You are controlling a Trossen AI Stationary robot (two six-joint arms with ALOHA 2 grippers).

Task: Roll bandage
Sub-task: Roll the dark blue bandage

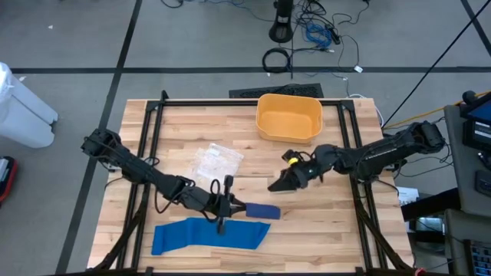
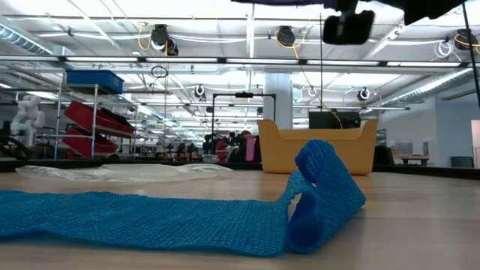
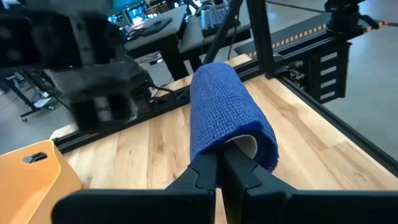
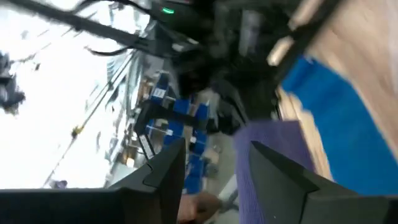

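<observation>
A dark blue bandage roll [image 1: 262, 210] hangs well above the table near its front edge, with my left gripper [image 1: 232, 205] shut on its left end. In the left wrist view the roll [image 3: 227, 112] points away from the fingers. A lighter blue bandage strip [image 1: 207, 234] lies flat near the front edge. Its right end [image 2: 322, 191] is folded up into a loop. My right gripper [image 1: 274, 185] hovers open, just beyond the roll's far side, with nothing between its fingers [image 4: 280, 177]. My left gripper pinches the roll's near end at its lower rim [image 3: 219, 148] between its two shut fingers. The fingers come nearly level from the table's left and lie along the roll. The roll sticks straight out past the fingertips, clear of the wood.
A yellow bin [image 1: 289, 116] stands at the far middle of the table. A clear plastic wrapper [image 1: 216, 161] lies left of centre. Black frame rails [image 1: 153, 138] run along both sides. Bare wood lies between the bin and the roll.
</observation>
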